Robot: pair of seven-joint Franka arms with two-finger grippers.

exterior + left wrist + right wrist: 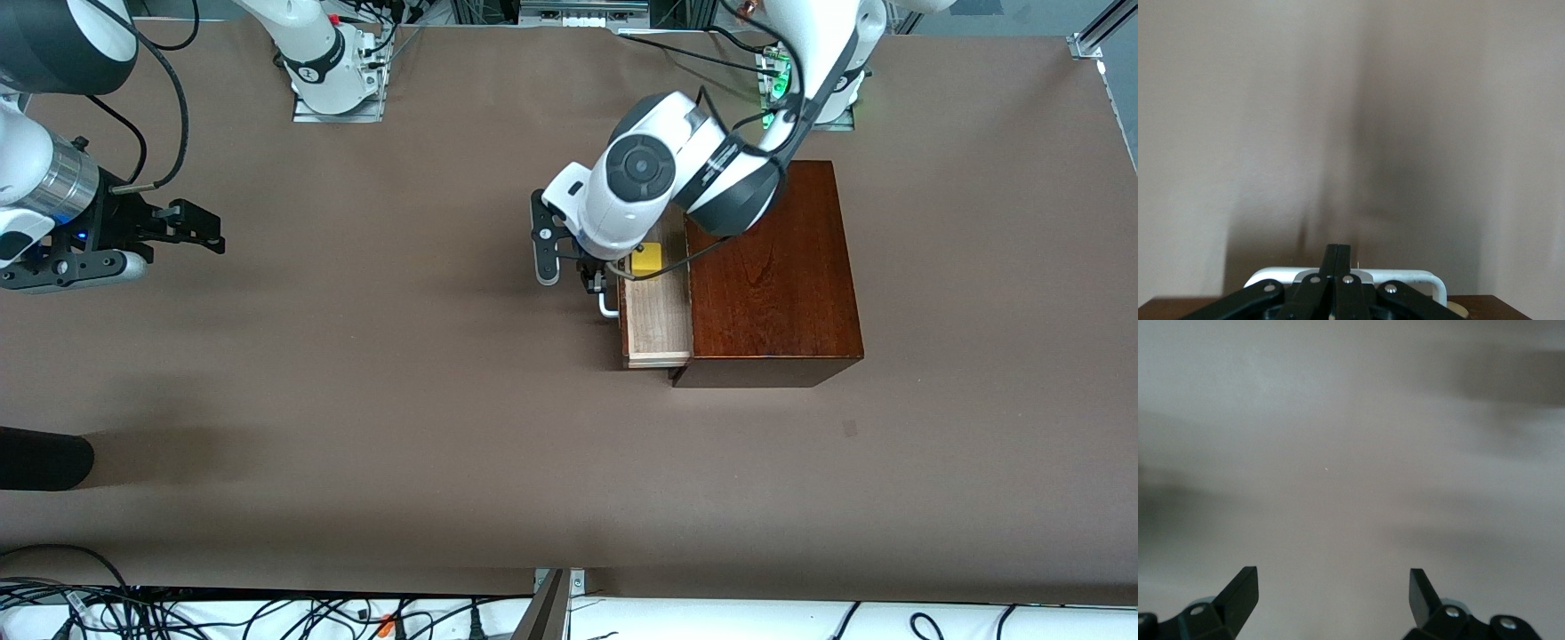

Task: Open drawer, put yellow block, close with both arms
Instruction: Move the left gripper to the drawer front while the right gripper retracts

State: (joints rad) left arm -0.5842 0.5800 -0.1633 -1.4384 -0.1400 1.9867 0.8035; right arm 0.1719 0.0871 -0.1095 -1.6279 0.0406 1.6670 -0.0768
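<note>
The dark reddish-brown wooden box stands toward the left arm's end of the table. Its drawer is pulled out toward the right arm's end. The yellow block lies in the drawer, partly hidden by the left arm. My left gripper is at the drawer's white handle. In the left wrist view its fingers are pressed together with nothing between them, right above the handle. My right gripper waits open and empty over bare table at the right arm's end; its wrist view shows spread fingertips.
The brown mat covers the table. A black rounded object pokes in at the right arm's end, nearer to the front camera. Cables lie along the table's near edge.
</note>
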